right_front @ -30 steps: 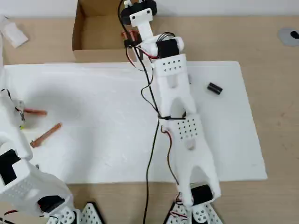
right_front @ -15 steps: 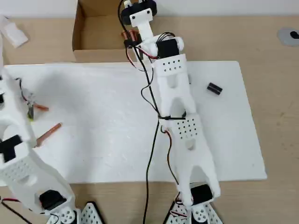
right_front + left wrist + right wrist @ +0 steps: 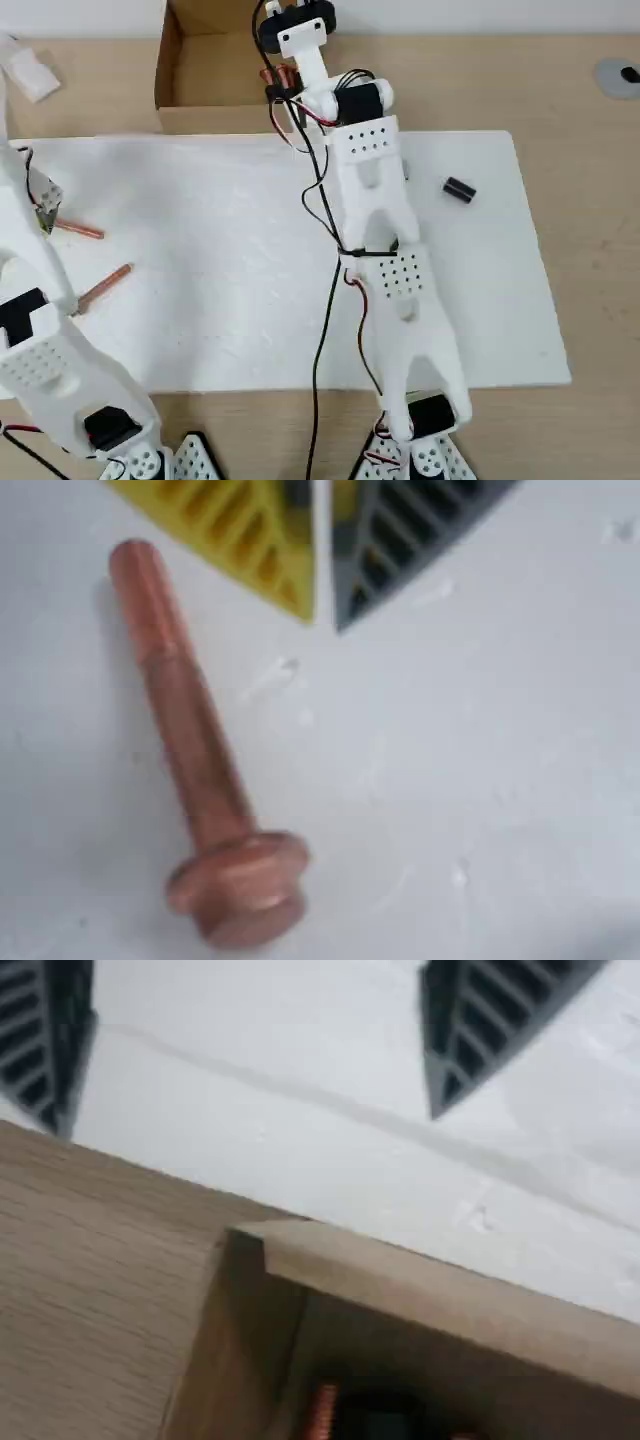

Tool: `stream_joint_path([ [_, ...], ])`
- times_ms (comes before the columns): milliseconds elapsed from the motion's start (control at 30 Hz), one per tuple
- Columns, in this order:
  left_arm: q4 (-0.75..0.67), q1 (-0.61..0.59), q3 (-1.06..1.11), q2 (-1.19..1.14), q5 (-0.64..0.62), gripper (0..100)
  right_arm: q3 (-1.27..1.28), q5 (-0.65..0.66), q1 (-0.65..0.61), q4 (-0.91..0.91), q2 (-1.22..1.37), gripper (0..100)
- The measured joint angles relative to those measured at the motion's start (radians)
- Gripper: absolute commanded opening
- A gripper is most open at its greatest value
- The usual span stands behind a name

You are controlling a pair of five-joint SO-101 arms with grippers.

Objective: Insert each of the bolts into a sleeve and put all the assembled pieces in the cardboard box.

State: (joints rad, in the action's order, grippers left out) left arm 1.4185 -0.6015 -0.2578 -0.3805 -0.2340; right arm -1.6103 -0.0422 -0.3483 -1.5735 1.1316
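White foam matting [image 3: 230, 320] is covering much of a wooden table [image 3: 580, 110], and two white arms are standing side by side at its near edge. At the left side of the matting, the left claw [image 3: 44, 222] is hanging low. Its yellow and dark fingers are sitting almost together, with only a sliver of white between them, and are gripping nothing. A copper bolt [image 3: 78, 230] is lying flat just beside that claw's tips without touching them, its plain end nearest the tips and its flanged head farthest away. A second bolt [image 3: 100, 290] is lying near the same claw, on the side toward its arm's base. The right claw [image 3: 284, 78] is hanging at the near right corner of the cardboard box [image 3: 200, 120], with its fingers spread wide apart and holding nothing. Just beneath that claw, inside the box wall, a copper piece [image 3: 322, 1415] is showing. A black sleeve [image 3: 459, 189] is lying on the matting well apart from the right claw, on the side of its arm away from the box.
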Motion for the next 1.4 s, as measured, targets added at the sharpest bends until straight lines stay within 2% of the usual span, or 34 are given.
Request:
stream_joint_path([
  [67, -0.002, 0.000, 0.000, 0.000, -0.003, 5, 0.000, 0.000, 0.000, 0.000, 0.000, 26.4],
  [167, -0.002, -0.002, 0.000, 0.000, -0.054, 16, 0.000, 0.000, 0.000, 0.000, 0.000, 26.4],
  [233, -0.002, -0.002, 0.000, 0.000, -0.100, 19, 0.000, 0.000, 0.000, 0.000, 0.000, 26.4],
  [433, -0.009, -0.006, -0.002, -0.008, -0.193, 17, 0.000, 0.000, 0.000, -0.012, 0.000, 26.4],
  [933, -0.115, -0.025, -0.017, -0.199, -0.186, 17, 0.000, 0.000, 0.000, -0.040, 0.000, 26.4],
  [1000, -0.115, -0.025, -0.017, -0.199, -0.186, 12, 0.000, 0.000, 0.000, -0.040, 0.000, 26.4],
  [1067, -0.121, -0.025, -0.018, -0.199, -0.190, 1, 0.000, 0.000, 0.000, -0.040, 0.000, 26.4],
  [1267, -0.157, -0.015, -0.043, -0.212, -0.259, 1, 0.000, 0.000, 0.000, -0.040, 0.000, 26.4],
  [1400, -0.149, -0.015, -0.054, -0.213, -0.198, 1, 0.000, 0.000, 0.000, -0.040, 0.000, 26.4],
])
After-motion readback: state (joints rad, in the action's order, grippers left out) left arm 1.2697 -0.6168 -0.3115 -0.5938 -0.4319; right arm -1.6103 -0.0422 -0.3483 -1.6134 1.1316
